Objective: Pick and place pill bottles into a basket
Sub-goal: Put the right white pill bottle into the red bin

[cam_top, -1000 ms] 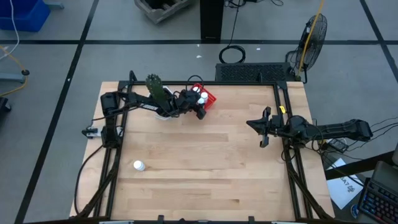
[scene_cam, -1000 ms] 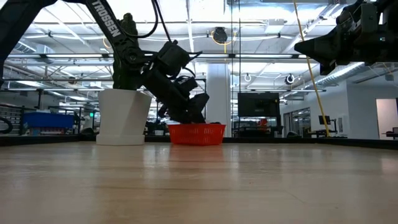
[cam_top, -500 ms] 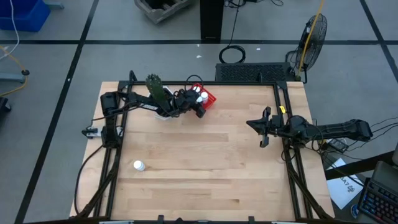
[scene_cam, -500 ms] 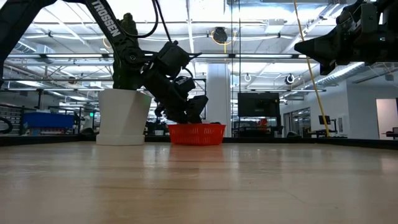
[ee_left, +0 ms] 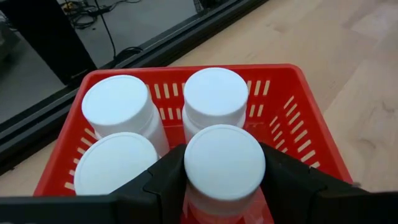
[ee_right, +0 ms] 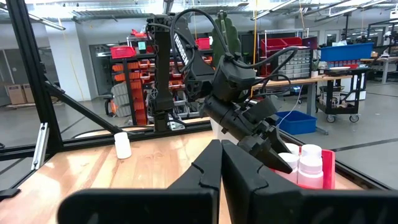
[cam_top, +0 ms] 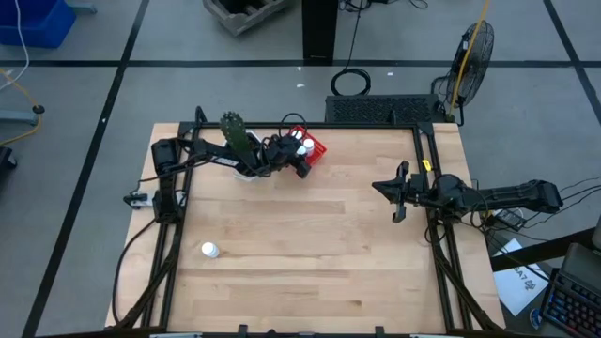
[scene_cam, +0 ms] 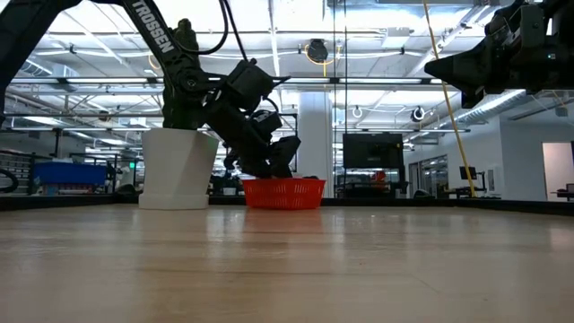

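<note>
The red basket (cam_top: 315, 148) stands at the table's far edge, beside a white cactus pot (cam_top: 246, 165). Three white pill bottles (ee_left: 118, 109) stand upright in it. My left gripper (ee_left: 224, 167) reaches into the basket (ee_left: 298, 118) and is shut on another pill bottle (ee_left: 224, 158) at the basket's near wall. One more pill bottle (cam_top: 209, 250) stands alone on the table, near left. My right gripper (cam_top: 378, 186) hovers shut and empty above the table's right side. My left gripper pinches the pill bottle between its two fingers (ee_left: 163, 180), one on each side at the cap's rim (ee_left: 191, 174). The fingers slant down from the table's left. The bottle stands upright inside the basket; whether its base rests on the basket's floor is hidden.
The cactus pot (scene_cam: 178, 169) stands just left of the basket (scene_cam: 283, 193), close behind my left arm. Black frame rails run along the table's left, right and far edges. Bare wood lies across the table's middle and near side.
</note>
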Controlling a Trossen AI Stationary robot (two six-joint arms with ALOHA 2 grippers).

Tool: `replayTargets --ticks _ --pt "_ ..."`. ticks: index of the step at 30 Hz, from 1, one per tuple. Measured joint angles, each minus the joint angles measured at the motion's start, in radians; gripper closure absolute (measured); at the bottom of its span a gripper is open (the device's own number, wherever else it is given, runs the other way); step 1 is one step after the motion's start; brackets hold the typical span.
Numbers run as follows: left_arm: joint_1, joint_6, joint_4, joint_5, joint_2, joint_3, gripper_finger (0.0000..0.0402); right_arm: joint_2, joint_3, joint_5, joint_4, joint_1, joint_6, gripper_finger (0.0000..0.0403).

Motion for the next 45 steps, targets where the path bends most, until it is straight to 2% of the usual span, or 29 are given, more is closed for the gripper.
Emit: replayTargets --ticks 5,14,19,45 --pt "0.000 -0.007 -0.005 -0.002 0.000 0.000 0.0209 0.000 0.000 0.000 0.000 0.000 0.000 0.0399" --pt "-0.001 -0.021 -0.026 -0.007 0.002 -0.003 0.0133 0.000 0.000 0.000 0.000 0.000 0.000 0.0399" --pt "-0.001 -0.019 -0.024 0.006 0.002 -0.003 0.0109 0.000 0.000 0.000 0.000 0.000 0.000 0.0399" --pt "-0.007 -0.019 0.020 0.006 0.001 -0.001 0.0103 0.000 0.000 0.000 0.000 0.000 0.000 0.0399"
